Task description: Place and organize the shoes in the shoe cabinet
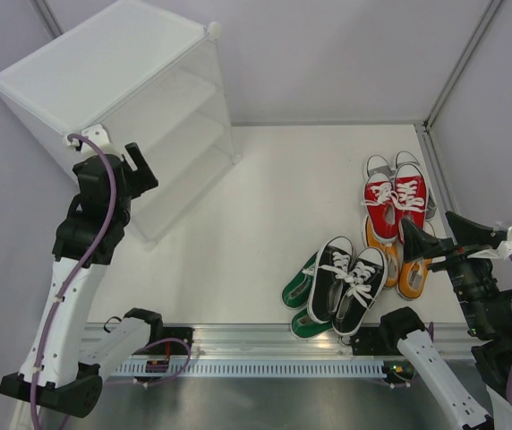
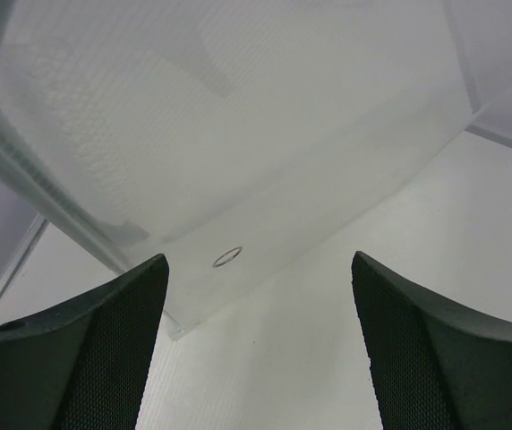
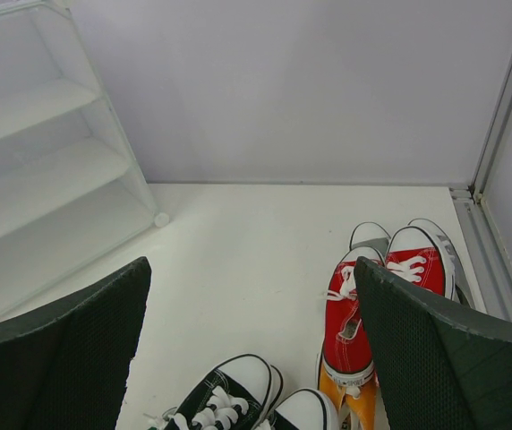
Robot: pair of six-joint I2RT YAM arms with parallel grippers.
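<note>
White plastic cabinet (image 1: 113, 81) far left | shoes (image 1: 396, 204) heaped at right, black pair (image 1: 347, 282) atop green pair (image 1: 299, 288) | left gripper (image 2: 256, 269) spread, close to cabinet front; right gripper (image 3: 251, 269) spread near shoes | risk: grabbing one shoe drags neighbours, laces snagging.

L gripper (image 2: 258, 262) + R gripper (image 3: 251, 263): jaws wide apart, both aloft, pointing fwd.
</note>
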